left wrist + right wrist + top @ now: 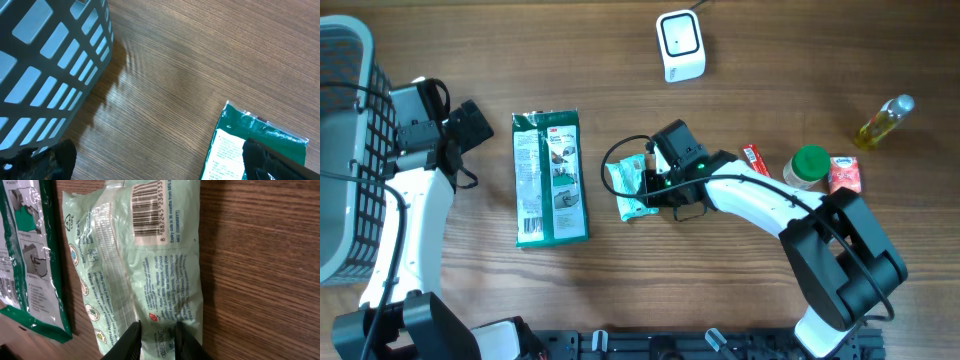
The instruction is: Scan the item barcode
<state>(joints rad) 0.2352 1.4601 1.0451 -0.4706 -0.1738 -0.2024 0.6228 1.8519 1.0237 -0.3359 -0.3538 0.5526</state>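
Note:
The item, a pale green wipes packet (150, 270), lies on the wooden table with its barcode (148, 207) facing up at the far end. My right gripper (157, 335) is shut on the near end of this packet (632, 186), one finger on each side of a pinched fold. The white scanner (680, 45) stands at the back of the table, apart from the packet. My left gripper (155, 165) is open above bare wood, holding nothing. It sits between the basket (50, 65) and a dark green pack (240, 140).
The dark green pack (551, 178) lies flat just left of the wipes packet. A grey mesh basket (350, 150) fills the left edge. At the right stand a green-lidded jar (807, 167), a red sachet (754, 159), a small carton (845, 174) and an oil bottle (885, 122).

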